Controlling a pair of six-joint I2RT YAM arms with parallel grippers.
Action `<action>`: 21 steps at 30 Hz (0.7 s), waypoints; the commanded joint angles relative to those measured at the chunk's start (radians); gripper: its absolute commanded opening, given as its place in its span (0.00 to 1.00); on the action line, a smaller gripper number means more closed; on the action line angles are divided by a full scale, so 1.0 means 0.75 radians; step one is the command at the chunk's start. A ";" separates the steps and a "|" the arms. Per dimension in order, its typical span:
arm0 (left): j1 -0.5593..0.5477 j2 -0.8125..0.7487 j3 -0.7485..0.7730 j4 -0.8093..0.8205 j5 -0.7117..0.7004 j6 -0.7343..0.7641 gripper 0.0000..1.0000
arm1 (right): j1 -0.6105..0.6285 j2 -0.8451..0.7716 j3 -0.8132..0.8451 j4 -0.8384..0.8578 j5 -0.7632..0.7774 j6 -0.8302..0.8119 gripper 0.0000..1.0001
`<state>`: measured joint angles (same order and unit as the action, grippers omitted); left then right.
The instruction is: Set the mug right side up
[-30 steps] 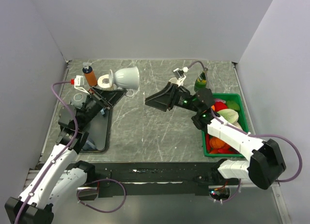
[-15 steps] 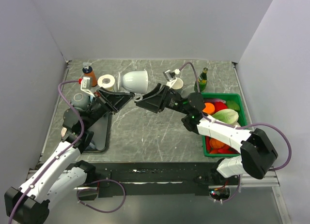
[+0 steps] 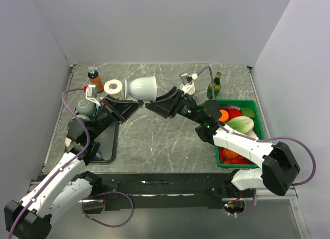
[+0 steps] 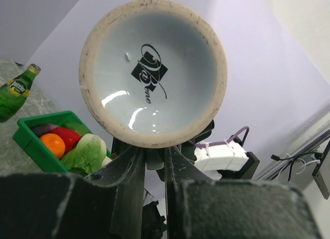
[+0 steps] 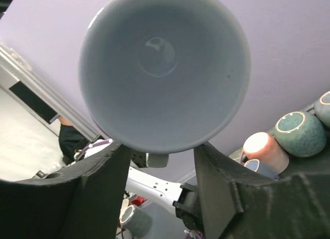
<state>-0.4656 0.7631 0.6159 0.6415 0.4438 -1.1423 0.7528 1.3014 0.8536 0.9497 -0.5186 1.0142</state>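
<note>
White mug (image 3: pixel 144 86) hangs sideways, upper middle of the overhead frame. Left gripper (image 4: pixel 153 157) looks pinched on its handle (image 5: pixel 154 159); right gripper (image 5: pixel 160 151) has jaws apart round the rim. I'd seat right squarely before left lets go.

Soft, even white light falls from overhead, leaving only faint shadows on the grey marbled desk (image 3: pixel 170 141). Small glare patches shine on the pale grey ceramic mug (image 4: pixel 152 68). Close to its lens, the left gripper (image 4: pixel 153 159) looks blurred.
</note>
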 commanded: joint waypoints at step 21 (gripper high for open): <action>-0.134 -0.071 -0.113 0.127 -0.021 0.071 0.01 | 0.025 0.030 0.157 -0.145 0.147 0.059 0.14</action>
<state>-0.5205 0.7383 0.5396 0.6899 0.3382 -1.1072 0.7677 1.3140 0.8989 0.8181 -0.4583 1.0477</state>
